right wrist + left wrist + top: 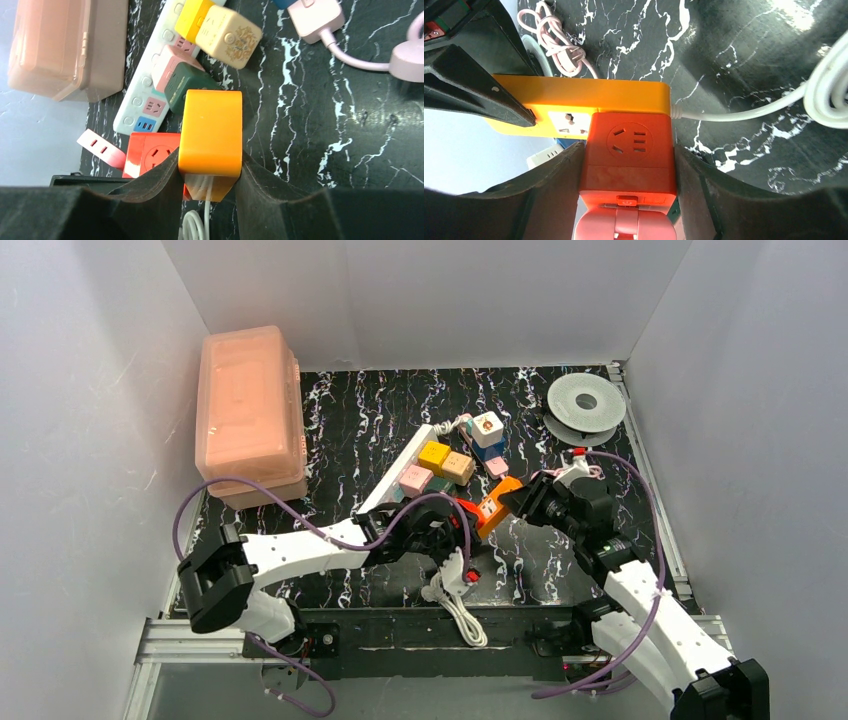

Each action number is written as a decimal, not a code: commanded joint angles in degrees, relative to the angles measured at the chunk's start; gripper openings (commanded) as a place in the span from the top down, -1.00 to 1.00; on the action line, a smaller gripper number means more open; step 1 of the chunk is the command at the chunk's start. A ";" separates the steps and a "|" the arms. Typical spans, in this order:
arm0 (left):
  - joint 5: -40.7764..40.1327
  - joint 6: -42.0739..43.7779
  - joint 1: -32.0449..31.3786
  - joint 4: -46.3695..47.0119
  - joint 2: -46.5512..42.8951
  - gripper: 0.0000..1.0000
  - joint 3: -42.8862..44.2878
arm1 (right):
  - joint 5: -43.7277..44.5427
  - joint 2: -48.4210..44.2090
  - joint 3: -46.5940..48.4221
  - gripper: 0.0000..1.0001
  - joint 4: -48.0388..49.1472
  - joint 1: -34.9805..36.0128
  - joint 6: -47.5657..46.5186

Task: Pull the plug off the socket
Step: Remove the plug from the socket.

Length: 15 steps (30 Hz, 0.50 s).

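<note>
the strip (393, 475) lies slantwise at the middle of the counter, running toward the far edge, with yellow, cream, pink and green cubes (227, 35) seated in its outlets. neither arm touches it. just off its near end, the right gripper (210, 172) has its jaws closed snug across the orange block (211, 125). the left gripper (626, 177) is clamped on both sides of the red cube (630, 142), which sits flush against that block. the step in hand looks like parting the red cube from the orange block, with the pull itself not yet made. the next move, as i judge it, has the right arm hold firm while the left draws the cube straight out, no twisting. the block's cord (744, 112) trails toward the near edge and could drag.
</note>
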 commanded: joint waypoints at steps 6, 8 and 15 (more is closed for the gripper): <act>-3.34 -3.56 0.32 -10.40 -15.74 0.84 -0.76 | 8.73 0.29 3.88 0.97 -6.88 1.41 -7.94; -3.06 -3.68 0.23 -11.96 -18.52 0.84 -1.55 | 11.04 0.74 4.05 0.97 -7.34 1.55 -8.87; -2.50 -4.20 0.05 -11.87 -23.75 0.86 -4.14 | 13.83 4.31 4.22 0.97 -8.73 2.20 -7.57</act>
